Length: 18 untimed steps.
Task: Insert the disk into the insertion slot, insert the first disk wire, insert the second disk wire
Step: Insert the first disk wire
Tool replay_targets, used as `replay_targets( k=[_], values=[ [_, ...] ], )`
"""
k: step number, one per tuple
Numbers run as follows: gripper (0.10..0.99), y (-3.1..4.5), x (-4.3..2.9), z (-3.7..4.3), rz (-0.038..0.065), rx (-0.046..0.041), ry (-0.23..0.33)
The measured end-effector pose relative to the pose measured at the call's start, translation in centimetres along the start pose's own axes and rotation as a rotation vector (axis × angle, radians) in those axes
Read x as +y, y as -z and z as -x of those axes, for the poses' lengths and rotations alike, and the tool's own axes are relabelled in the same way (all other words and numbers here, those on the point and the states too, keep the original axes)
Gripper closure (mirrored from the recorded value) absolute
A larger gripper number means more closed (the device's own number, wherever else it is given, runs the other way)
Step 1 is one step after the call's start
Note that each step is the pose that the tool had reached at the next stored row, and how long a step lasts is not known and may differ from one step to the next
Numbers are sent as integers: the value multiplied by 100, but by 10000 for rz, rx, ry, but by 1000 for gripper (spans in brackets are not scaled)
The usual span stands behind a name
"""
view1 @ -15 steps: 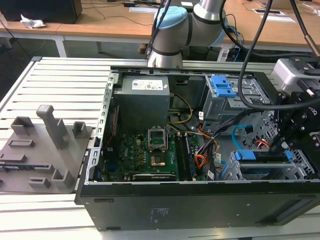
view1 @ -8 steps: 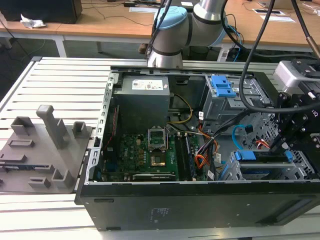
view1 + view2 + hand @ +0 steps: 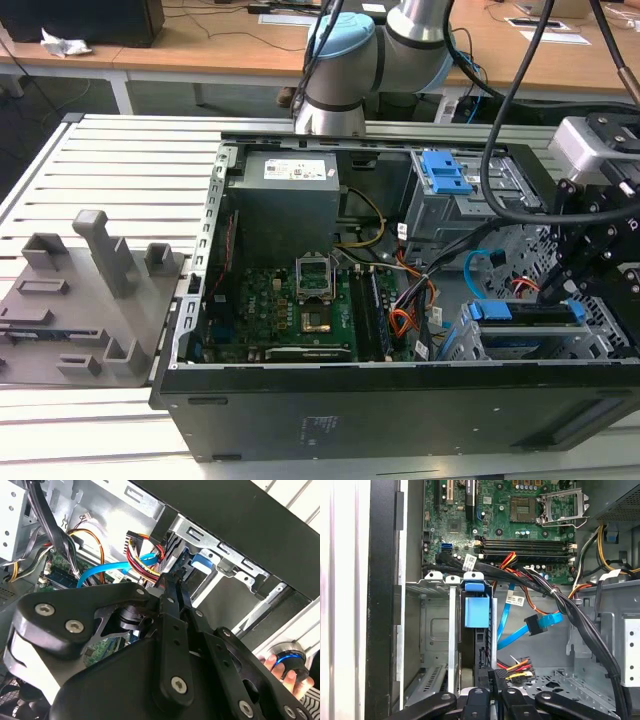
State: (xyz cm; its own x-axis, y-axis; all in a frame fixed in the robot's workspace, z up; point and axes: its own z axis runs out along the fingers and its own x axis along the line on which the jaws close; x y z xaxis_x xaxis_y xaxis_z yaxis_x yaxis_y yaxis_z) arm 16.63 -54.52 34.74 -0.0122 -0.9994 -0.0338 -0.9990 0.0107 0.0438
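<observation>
The disk (image 3: 530,313) stands on edge in its blue carrier (image 3: 476,609) inside the insertion slot (image 3: 600,337), the silver cage (image 3: 432,630) at the case's front corner. My gripper (image 3: 568,292) hangs just behind the disk. Both wrist views show its fingers (image 3: 170,600) pressed together at the dark plug of the first disk wire (image 3: 517,667), a red-orange strand (image 3: 142,555). The second disk wire (image 3: 507,625) loops free beside it, its dark plug (image 3: 536,625) hanging unplugged. That light blue cable also curves across the exterior view (image 3: 478,262) and the second wrist view (image 3: 100,572).
A thick black cable bundle (image 3: 560,602) crosses just above the loose blue cable. The motherboard (image 3: 300,300), the power supply (image 3: 285,195) and a grey bay with a blue latch (image 3: 445,175) fill the case. A person's fingers (image 3: 280,667) rest by a blue-lit knob outside it.
</observation>
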Motion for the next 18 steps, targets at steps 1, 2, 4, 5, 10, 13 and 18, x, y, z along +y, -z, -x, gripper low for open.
replay_targets(
  k=[1,2,4,5,10,13,18],
  values=[
    [925,-2,0,-5,0,1,0],
    [925,-6,0,-14,0,1,0],
    [925,-11,-1,-28,0,2,0],
    [925,-16,-1,-34,0,-13,1],
    [925,-39,-2,-39,1,-150,7],
    [925,-53,-3,-71,2,-151,6],
    [925,-80,-10,-79,2,-150,6]
  ],
)
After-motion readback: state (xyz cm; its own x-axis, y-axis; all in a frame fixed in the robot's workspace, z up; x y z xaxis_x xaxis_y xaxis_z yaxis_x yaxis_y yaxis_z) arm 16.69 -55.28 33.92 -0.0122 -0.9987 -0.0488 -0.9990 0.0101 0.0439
